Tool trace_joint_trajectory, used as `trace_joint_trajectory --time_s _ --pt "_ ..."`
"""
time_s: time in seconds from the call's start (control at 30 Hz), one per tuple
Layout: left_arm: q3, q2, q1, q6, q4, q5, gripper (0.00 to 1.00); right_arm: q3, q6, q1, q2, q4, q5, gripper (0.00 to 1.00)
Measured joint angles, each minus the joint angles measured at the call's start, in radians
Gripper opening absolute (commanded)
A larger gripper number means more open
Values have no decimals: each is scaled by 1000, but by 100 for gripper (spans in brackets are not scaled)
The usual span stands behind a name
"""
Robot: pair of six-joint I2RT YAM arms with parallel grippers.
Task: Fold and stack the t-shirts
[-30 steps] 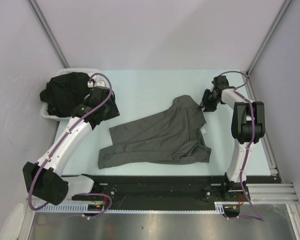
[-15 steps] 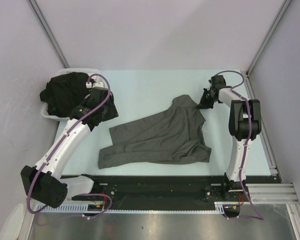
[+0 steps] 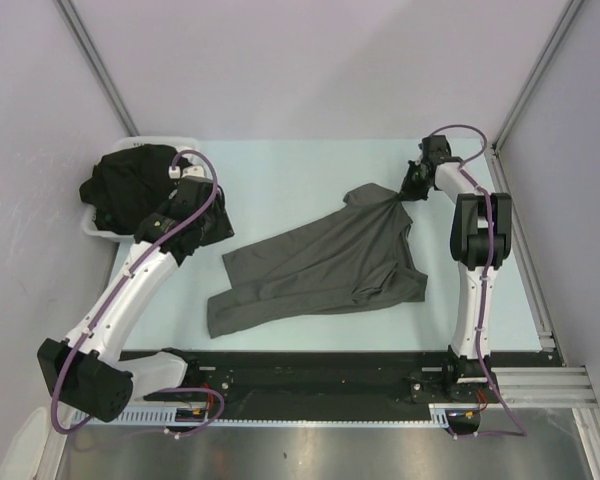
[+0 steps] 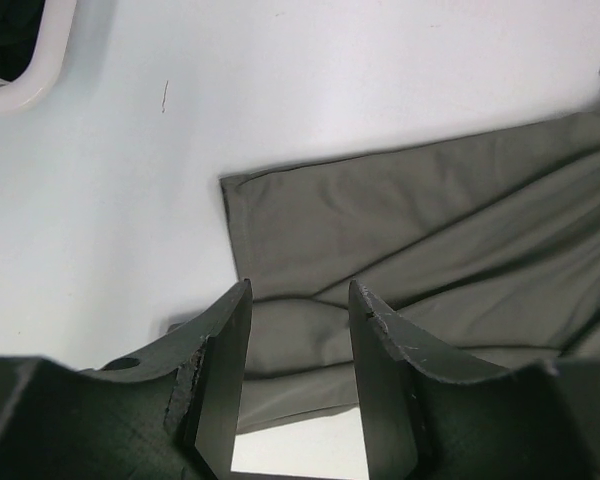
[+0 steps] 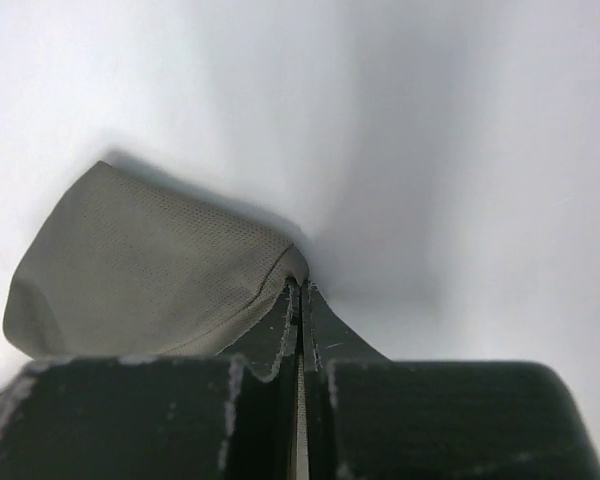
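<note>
Charcoal grey t-shirt (image 3: 325,265): soft cloth, one item, lying opened out but creased on the table (image 3: 300,165). It sits to the right of the white tray (image 3: 98,232) with a strip of bare surface between them. Its corner farthest from the tray is bunched to a point, and long folds fan back from that point across the body. I take this as the cloth under pull, being drawn taut so that it will lie flat for a first fold.

Right gripper (image 3: 412,190): at the pulled corner, on the side of the shirt away from the tray. Its jaws are closed right together with a small tuck of grey fabric nipped between the tips. The wrist view shows the cloth rising off the table into the pinch. A thin bite at the very edge, likely chosen so that the rest of the shirt trails freely.

Left gripper (image 4: 300,370): just beside the tray, on the side facing the grey shirt. Its jaws stand partly apart with nothing between them. It hangs above the surface and looks down on the shirt's nearest square corner, probably waiting to take that corner as the second hold.

Black t-shirts (image 3: 130,185): several, heaped in the tray and spilling over the rim on the side away from the grey shirt. Unfolded, apparently the stock yet to be worked.
</note>
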Motion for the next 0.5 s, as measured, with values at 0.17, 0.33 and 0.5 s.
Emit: trace_joint_trajectory --time_s 0.17,0.33,0.5 --pt "-1 -2 0 0 -7 -5 49 93 -9 -66 50 -26 27 0" --pt "-17 0 0 0 4 -9 49 122 -18 -139 55 -45 47 0" --pt "-42 52 0 0 63 3 49 119 -24 -179 55 -49 62 0"
